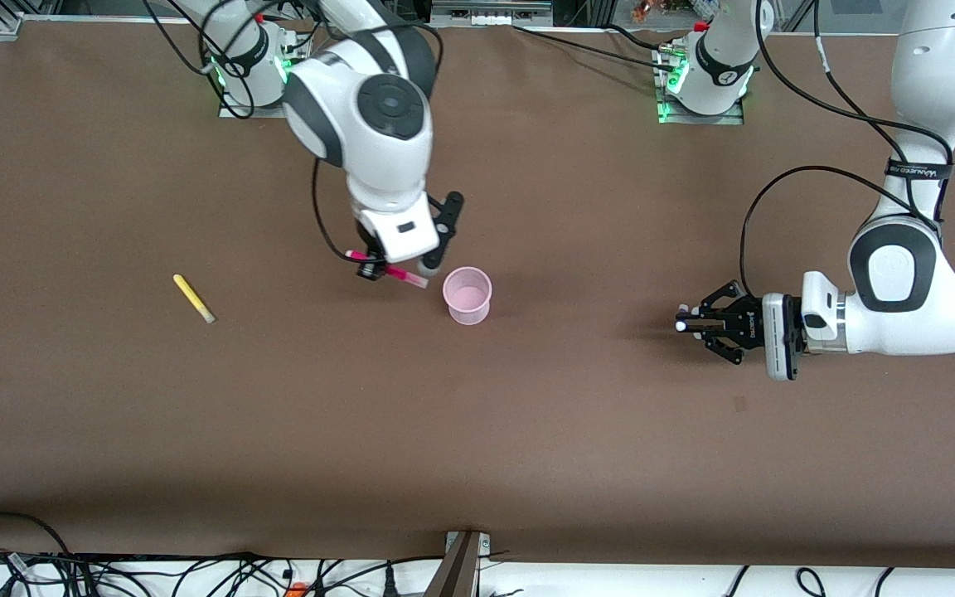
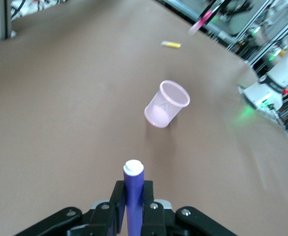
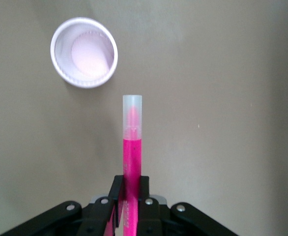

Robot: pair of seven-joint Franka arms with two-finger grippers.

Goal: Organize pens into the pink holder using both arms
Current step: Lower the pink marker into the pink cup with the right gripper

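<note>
Beside pink holder, upright on table mid-span: right gripper clamps magenta pen, capped tip toward holder. Left gripper clamps purple pen tilted steeply up, white tip toward holder. Yellow pen lies flat at right arm's end.

Bright, even overhead light; soft shadows under the arms; wrist views slightly blurred.

Empty pink holder upright mid-table, yellow pen lying toward right arm's end
</note>
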